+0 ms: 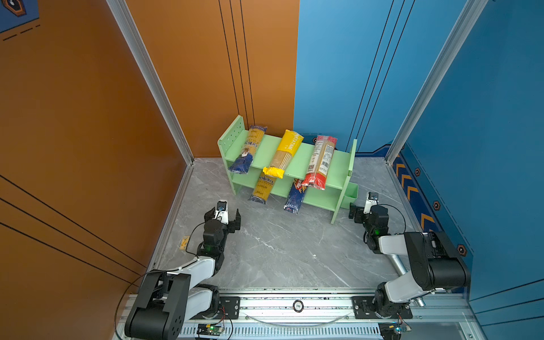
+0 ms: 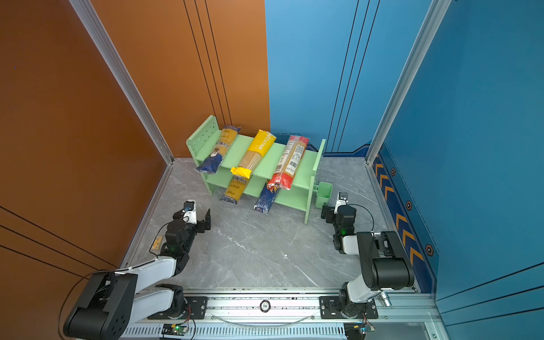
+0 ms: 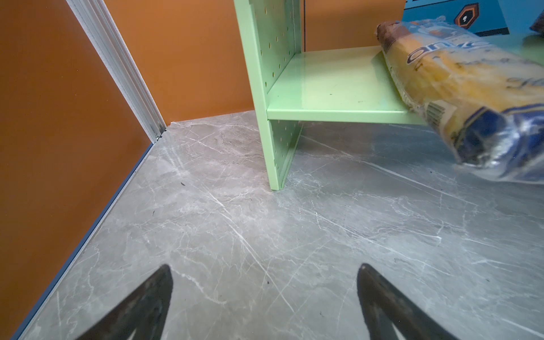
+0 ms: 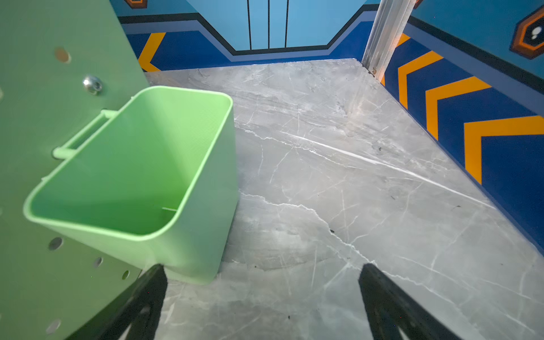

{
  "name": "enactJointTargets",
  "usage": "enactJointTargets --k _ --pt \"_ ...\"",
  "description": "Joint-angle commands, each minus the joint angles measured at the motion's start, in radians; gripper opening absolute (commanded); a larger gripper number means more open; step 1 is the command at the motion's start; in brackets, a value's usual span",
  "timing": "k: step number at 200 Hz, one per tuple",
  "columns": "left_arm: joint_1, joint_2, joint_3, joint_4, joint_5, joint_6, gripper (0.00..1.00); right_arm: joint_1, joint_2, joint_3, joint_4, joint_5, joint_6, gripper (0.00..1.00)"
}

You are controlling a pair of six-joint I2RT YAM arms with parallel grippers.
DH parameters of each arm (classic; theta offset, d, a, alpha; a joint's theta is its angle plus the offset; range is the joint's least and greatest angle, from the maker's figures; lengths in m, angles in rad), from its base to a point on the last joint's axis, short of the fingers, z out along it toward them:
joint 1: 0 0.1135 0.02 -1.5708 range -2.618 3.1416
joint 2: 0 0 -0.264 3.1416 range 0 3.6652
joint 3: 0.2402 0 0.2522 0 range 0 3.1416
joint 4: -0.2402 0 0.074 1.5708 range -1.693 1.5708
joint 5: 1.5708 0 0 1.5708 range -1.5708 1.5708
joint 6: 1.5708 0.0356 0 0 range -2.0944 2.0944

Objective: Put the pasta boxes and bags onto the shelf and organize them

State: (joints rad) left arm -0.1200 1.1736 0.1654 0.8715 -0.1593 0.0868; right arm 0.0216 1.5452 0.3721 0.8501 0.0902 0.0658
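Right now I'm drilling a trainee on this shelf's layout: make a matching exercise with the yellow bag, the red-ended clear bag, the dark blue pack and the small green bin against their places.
Things:
1. yellow bag
2. red-ended clear bag
3. dark blue pack
4. small green bin

Places:
a. lower tier, front end jutting out
b. hooked on the end panel of the shelf, empty
c. upper tier, middle
d. upper tier, nearest the bin

Pairs: 1-c; 2-d; 3-a; 4-b

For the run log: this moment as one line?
shelf top: blue-ended bag, yellow bag, red-ended bag | lower: Ankara bag, dark blue pack | left claw: open, empty | right claw: open, empty
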Motion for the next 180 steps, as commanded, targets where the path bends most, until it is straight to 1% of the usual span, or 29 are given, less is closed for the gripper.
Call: enactJointTargets --k 1,36,65,94,119,135,155,180 --pt "0.008 -0.045 -0.03 0.008 -0.003 -0.018 0.98 0.003 0.001 0.0 0.063 0.009 -0.008 1.0" --pt "0.013 -0.104 -0.042 -0.044 -0.023 -0.023 0.98 0.004 0.001 -0.001 0.063 0.009 -0.008 1.0" --pt "0.017 -0.099 -0.039 -0.044 -0.032 -0.021 0.98 0.003 0.001 -0.001 0.063 0.008 -0.008 1.0" --pt "0.02 -0.071 -0.031 -0.024 0.001 -0.022 0.98 0.003 0.001 -0.001 0.063 0.011 -0.008 1.0" --pt "0.021 0.009 -0.005 0.027 0.003 -0.016 0.98 0.003 0.001 -0.001 0.061 0.011 -0.008 1.0" --pt "0.022 0.074 0.006 0.099 0.004 -0.012 0.98 0.003 0.002 0.0 0.061 0.009 -0.009 1.0" --pt "0.029 0.167 0.007 0.214 0.015 -0.018 0.98 0.003 0.002 0.001 0.06 0.009 -0.008 1.0" --pt "0.033 0.361 -0.005 0.442 0.002 -0.019 0.98 0.005 0.001 -0.001 0.062 0.014 -0.009 1.0"
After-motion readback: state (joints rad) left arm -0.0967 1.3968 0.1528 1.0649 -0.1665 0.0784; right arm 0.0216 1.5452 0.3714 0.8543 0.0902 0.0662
